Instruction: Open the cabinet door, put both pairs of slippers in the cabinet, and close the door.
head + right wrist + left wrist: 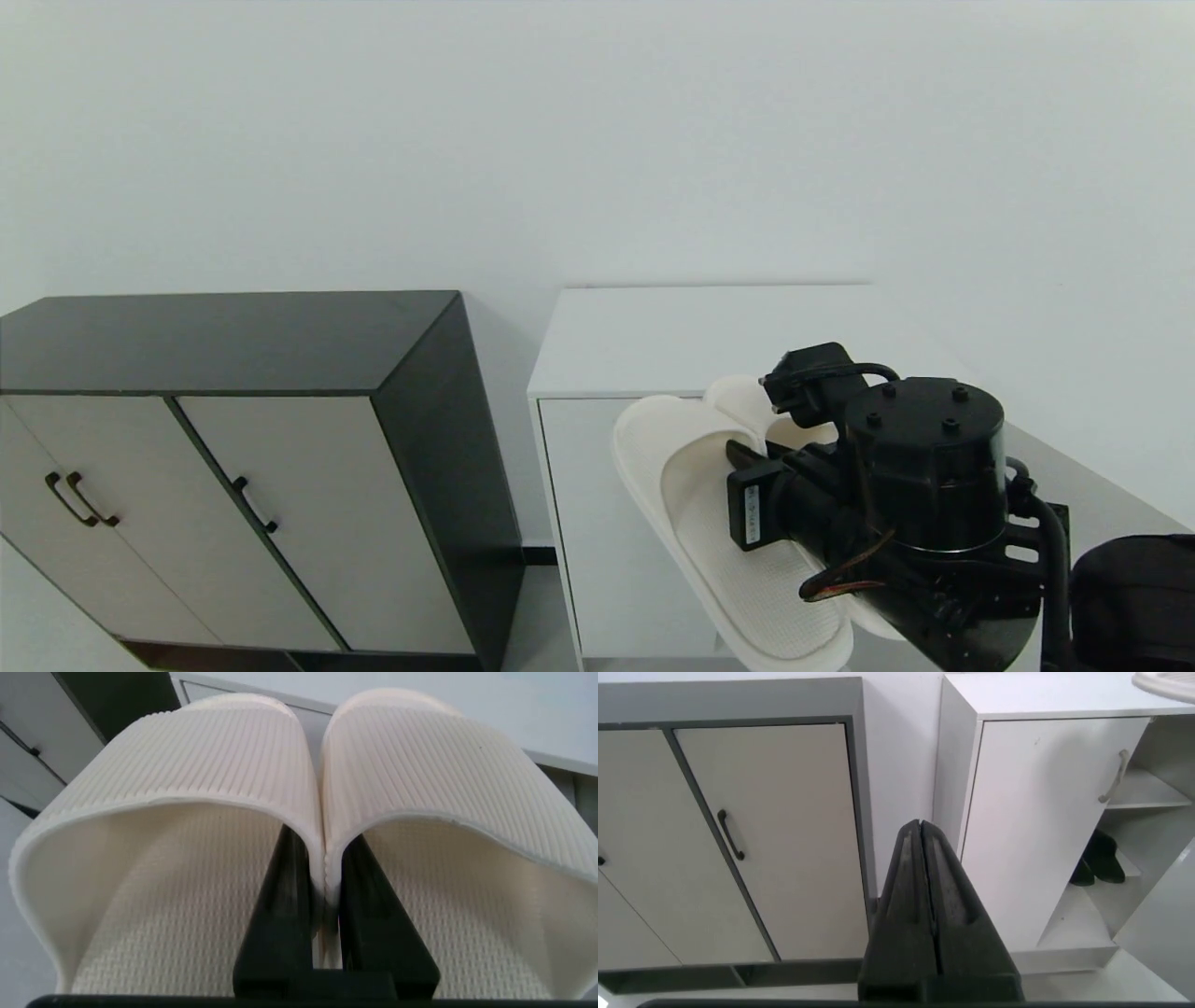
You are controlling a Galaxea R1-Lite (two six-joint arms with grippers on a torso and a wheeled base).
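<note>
Cream slippers (187, 793) hang side by side from my right jaws, which are pinched almost shut on the pair's two inner edges, in front of the white cabinet (597, 523); my left jaws are pressed fully together on nothing. The cabinet's open compartment (1148, 793) already shows a dark pair (1097, 859) on a lower shelf. I judge the danger to be my thin grip: a toe clipping a shelf or the frame could pull one slipper free.
</note>
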